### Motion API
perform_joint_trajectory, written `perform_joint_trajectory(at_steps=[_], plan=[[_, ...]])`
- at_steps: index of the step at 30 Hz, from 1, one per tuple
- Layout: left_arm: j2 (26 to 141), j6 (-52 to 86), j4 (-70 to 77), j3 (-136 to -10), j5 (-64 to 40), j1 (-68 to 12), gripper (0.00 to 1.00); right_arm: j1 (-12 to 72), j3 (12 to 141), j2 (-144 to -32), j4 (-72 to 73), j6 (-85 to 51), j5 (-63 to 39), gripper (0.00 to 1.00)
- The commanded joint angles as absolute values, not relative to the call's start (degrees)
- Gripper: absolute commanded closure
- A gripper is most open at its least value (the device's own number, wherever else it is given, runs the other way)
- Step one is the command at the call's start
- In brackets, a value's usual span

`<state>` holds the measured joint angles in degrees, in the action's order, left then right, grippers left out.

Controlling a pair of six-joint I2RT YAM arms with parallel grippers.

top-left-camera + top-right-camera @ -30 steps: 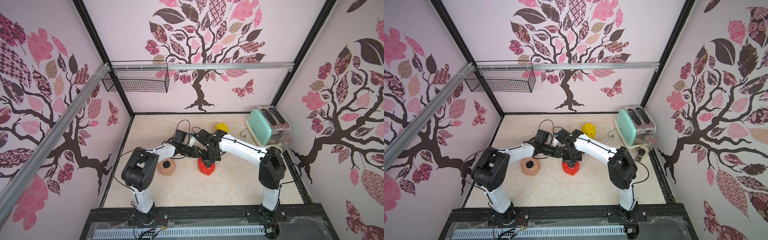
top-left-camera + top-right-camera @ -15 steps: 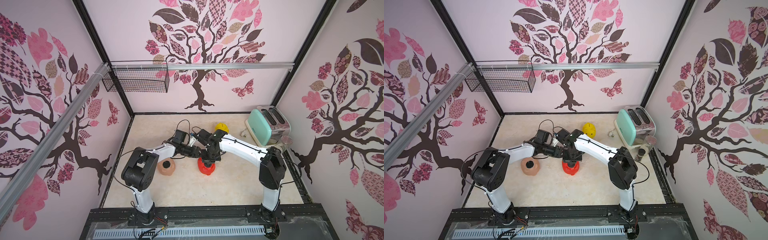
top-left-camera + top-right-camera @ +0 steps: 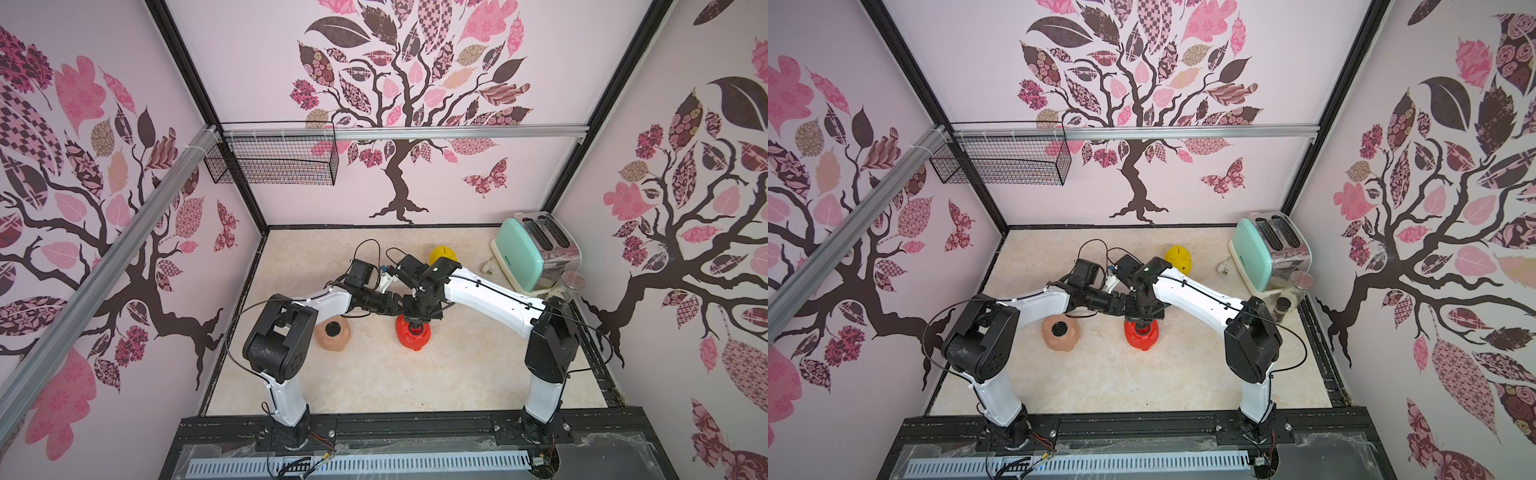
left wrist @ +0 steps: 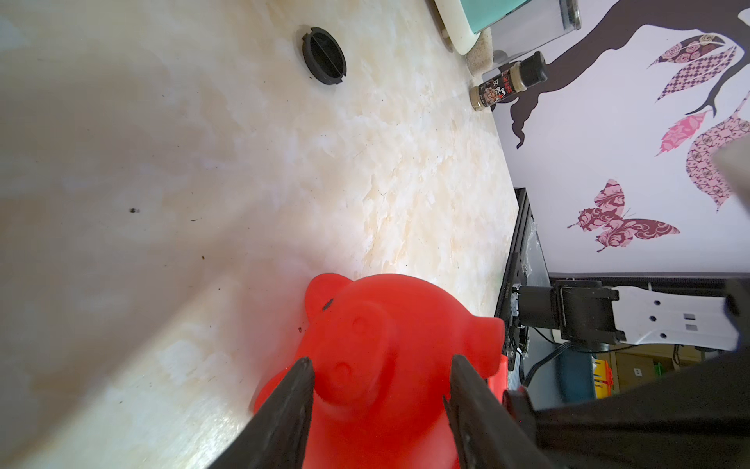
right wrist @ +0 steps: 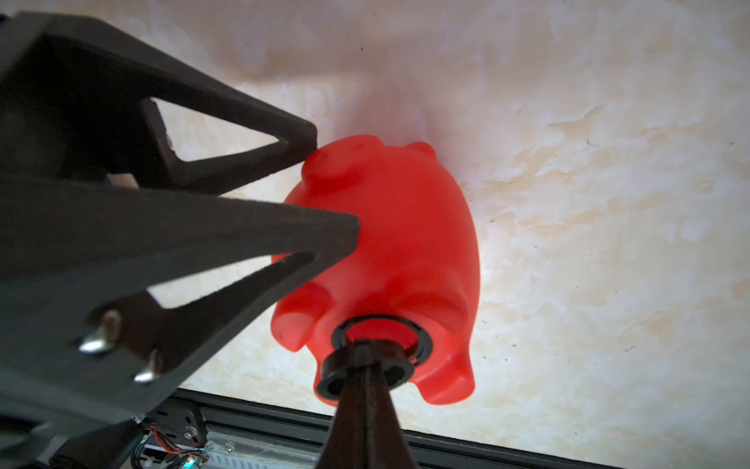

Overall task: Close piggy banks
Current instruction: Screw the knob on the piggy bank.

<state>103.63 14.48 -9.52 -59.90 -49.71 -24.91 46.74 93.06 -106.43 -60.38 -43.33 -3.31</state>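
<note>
Now belly-up near the middle of the tabletop [image 3: 374, 386], the red piggy bank [image 3: 412, 336] is gripped at the head by the partly open left hand [image 4: 381, 365], reaching in from nine o'clock, apparently to steady it while the right hand [image 5: 367, 363], pinched tight on a black plug [image 5: 333, 371], poises it at the belly hole [image 5: 381, 331].

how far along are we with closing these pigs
Done: peach pig looks plugged. In hand: left gripper holds the red pig belly-up; right gripper holds a black plug at its hole, not seated. To do, likely: yellow pig; a loose plug lies on the table.
</note>
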Motion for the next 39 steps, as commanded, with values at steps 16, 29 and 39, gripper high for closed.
perform_joint_trajectory(at_steps=[16, 29, 39], plan=[[104.4, 12.5, -13.0, -60.3, -48.5, -25.8, 0.45, 47.3, 91.8, -108.4, -61.4, -42.5, -3.0, 1.0], [104.5, 12.3, -13.3, -60.5, -48.3, -25.8, 0.45, 47.6, 92.8, -110.3, -62.4, -42.5, -0.1, 1.0], [104.4, 12.2, -13.4, -60.5, -48.2, -25.9, 0.45, 48.4, 91.0, -111.3, -59.9, -44.5, 0.8, 1.0]])
